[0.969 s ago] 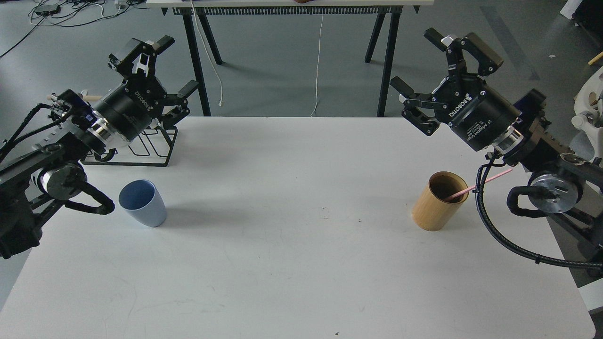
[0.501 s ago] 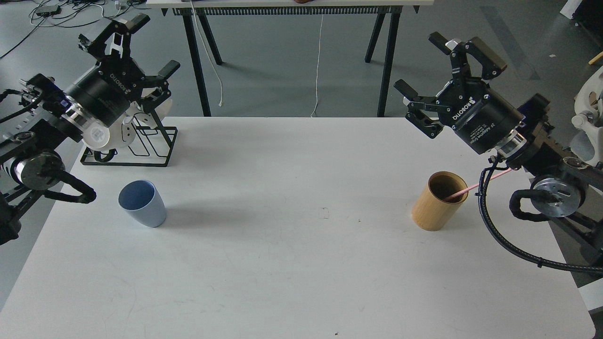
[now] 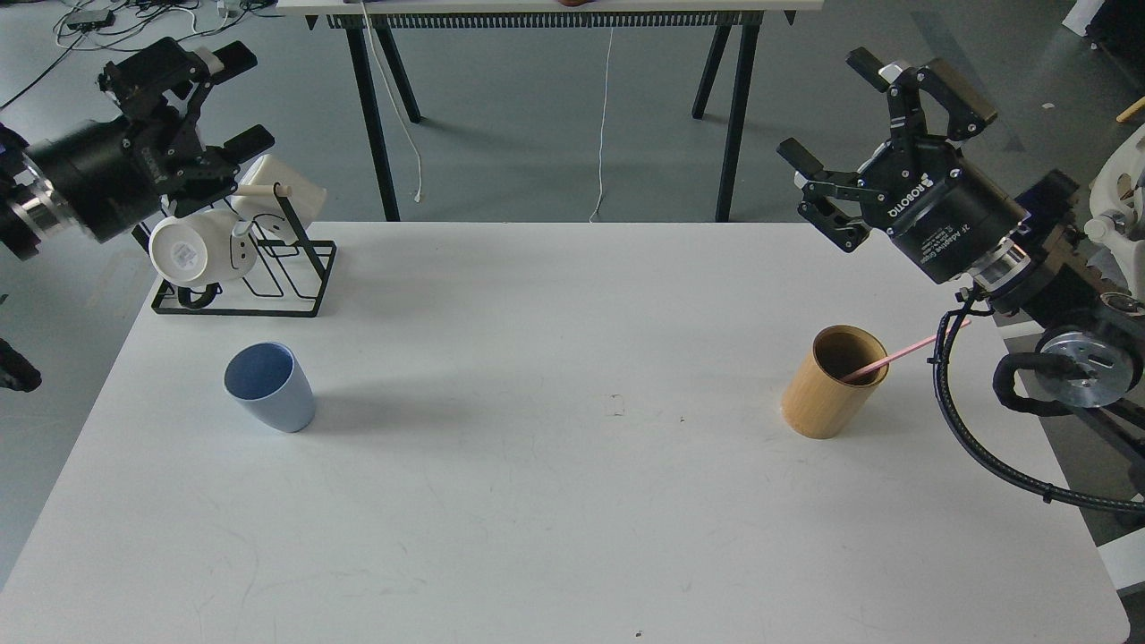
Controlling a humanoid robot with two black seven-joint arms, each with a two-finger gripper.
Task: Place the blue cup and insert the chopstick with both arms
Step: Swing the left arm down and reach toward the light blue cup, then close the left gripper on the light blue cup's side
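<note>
The blue cup (image 3: pixel 268 386) is a smooth, matte plastic tumbler, pale outside and darker blue within, tapering to a narrower base. It stands upright on the left part of the white counter (image 3: pixel 555 501), not far from its left edge. Behind it, at the counter's far left corner, a black wire rack (image 3: pixel 268 277) carries white mugs (image 3: pixel 192 250) under a pale wooden bar.

The chopstick (image 3: pixel 903 352) is a thin, straight pink stick. It leans inside a tan bamboo holder (image 3: pixel 832 383), a plain cylinder with a dark hollow, and its free end slants up and to the right, out past the rim. The holder stands on the right part of the counter, well apart from the cup.

My left gripper (image 3: pixel 219 98) hangs beyond the counter's far left corner, above the rack, its two black fingers spread and empty. My right gripper (image 3: pixel 836 112) hovers above the far right edge, fingers likewise spread wide, holding nothing. A black ribbed cable (image 3: pixel 975 452) loops from my right arm down near the counter's right edge, just beside the stick's free end.

The counter's surface is flat and matte with faint scuffs. Between cup and holder lies a broad bare stretch, and the whole near half is open too.
</note>
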